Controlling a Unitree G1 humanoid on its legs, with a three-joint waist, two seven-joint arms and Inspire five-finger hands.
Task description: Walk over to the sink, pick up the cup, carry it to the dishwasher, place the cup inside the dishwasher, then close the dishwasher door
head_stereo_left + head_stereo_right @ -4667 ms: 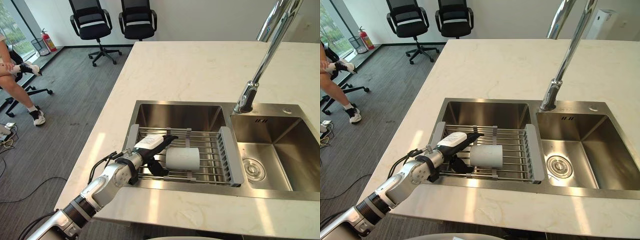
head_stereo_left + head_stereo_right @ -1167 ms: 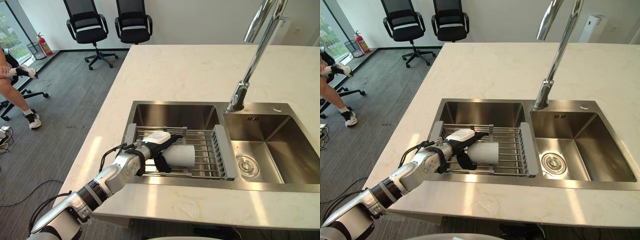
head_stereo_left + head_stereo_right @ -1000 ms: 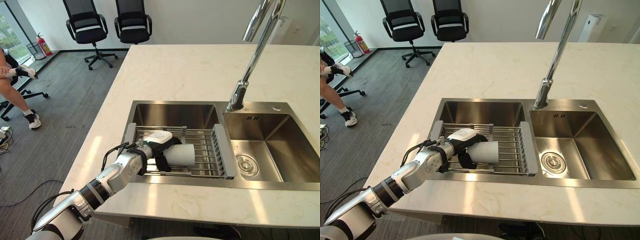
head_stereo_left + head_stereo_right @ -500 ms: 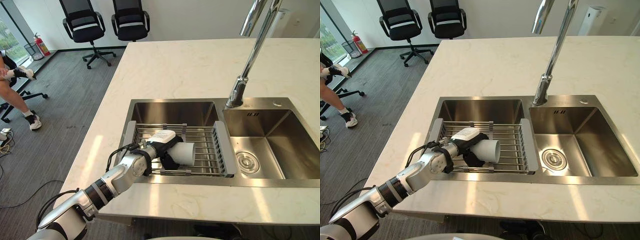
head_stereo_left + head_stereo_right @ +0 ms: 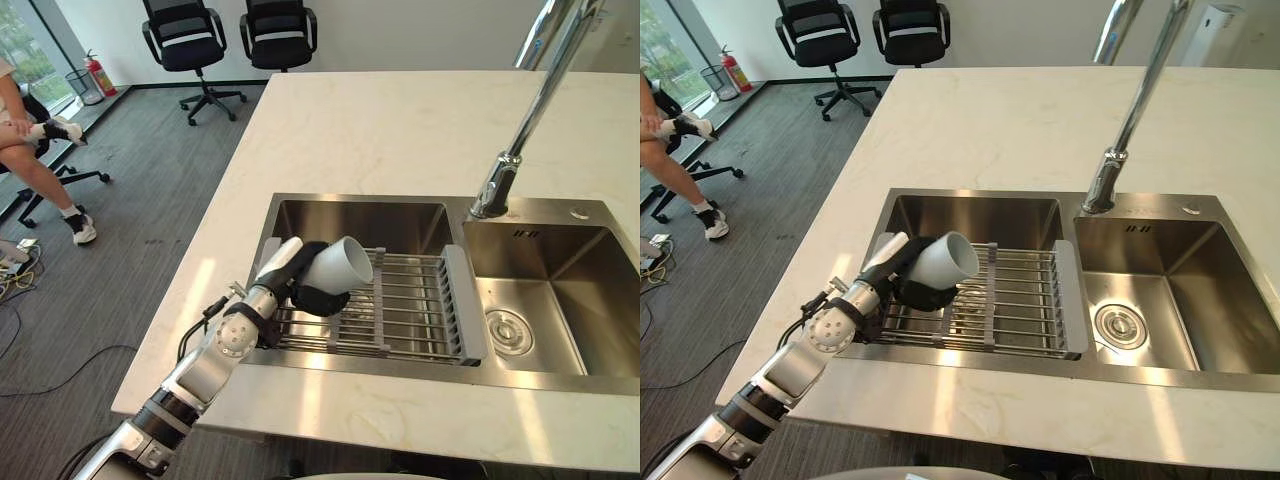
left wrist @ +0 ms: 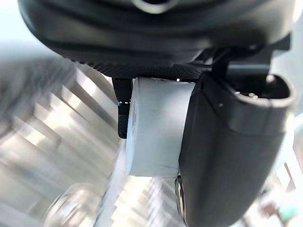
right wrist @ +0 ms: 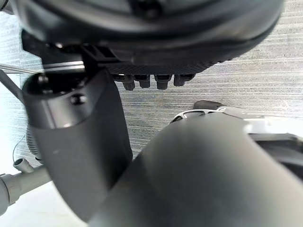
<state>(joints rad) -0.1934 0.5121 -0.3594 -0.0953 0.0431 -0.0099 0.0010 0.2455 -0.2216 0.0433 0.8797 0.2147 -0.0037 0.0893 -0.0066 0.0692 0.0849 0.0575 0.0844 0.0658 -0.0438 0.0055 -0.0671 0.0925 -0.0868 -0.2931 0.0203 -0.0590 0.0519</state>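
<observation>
My left hand (image 5: 283,288) is shut on the white cup (image 5: 338,265) and holds it a little above the wire rack (image 5: 415,312) in the left basin of the sink (image 5: 352,206). The cup is tilted, its open mouth facing up and to the right. In the left wrist view the cup (image 6: 156,127) sits between the thumb (image 6: 227,142) and the fingers. My right hand (image 7: 80,137) hangs over grey floor with relaxed fingers (image 7: 151,81) and holds nothing.
A tall chrome faucet (image 5: 522,130) stands between the two basins; the right basin (image 5: 565,300) has a drain. The pale marble counter (image 5: 400,120) surrounds the sink. Two black office chairs (image 5: 190,40) stand beyond it, and a seated person (image 5: 30,140) is at far left.
The cup, which lay on its side on the rack with my left hand closing round it, is now lifted off the rack and tilted. The camera has shifted a little.
</observation>
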